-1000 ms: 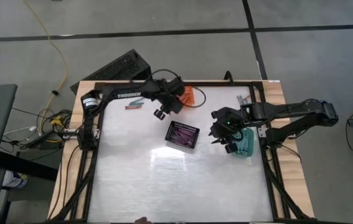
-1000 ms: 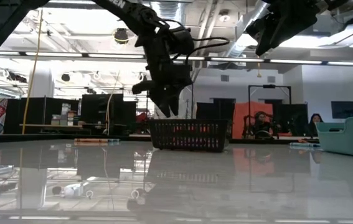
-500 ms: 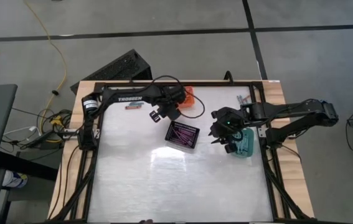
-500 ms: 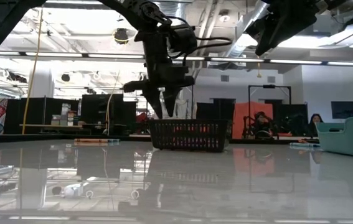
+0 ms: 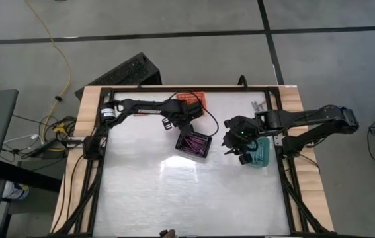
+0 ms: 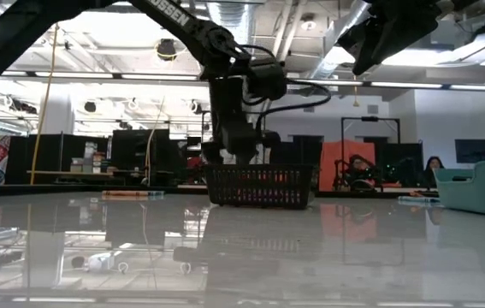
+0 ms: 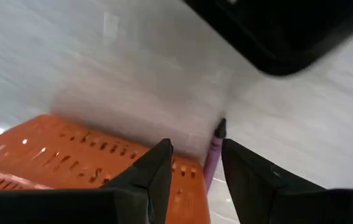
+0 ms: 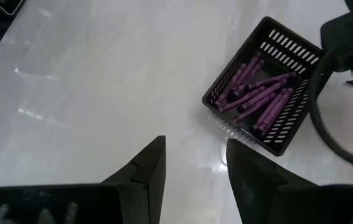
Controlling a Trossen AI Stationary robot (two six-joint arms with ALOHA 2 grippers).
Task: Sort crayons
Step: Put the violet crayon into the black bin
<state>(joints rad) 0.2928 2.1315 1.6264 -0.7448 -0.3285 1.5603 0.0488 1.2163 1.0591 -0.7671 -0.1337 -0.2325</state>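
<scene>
High view: my left gripper (image 5: pixel 188 123) hangs over the black basket's (image 5: pixel 194 143) far edge; the right gripper (image 5: pixel 239 140) waits beside the teal basket (image 5: pixel 262 153).

Left wrist view: fingers (image 7: pixel 154 171) are open over a purple crayon (image 7: pixel 213 152), seemingly near the orange basket (image 7: pixel 70 155).

Right wrist view: right jaws open, empty; purple crayons (image 8: pixel 264 98) lie inside the black basket.

Risk: closing off-centre could push the crayon against the orange basket.
</scene>
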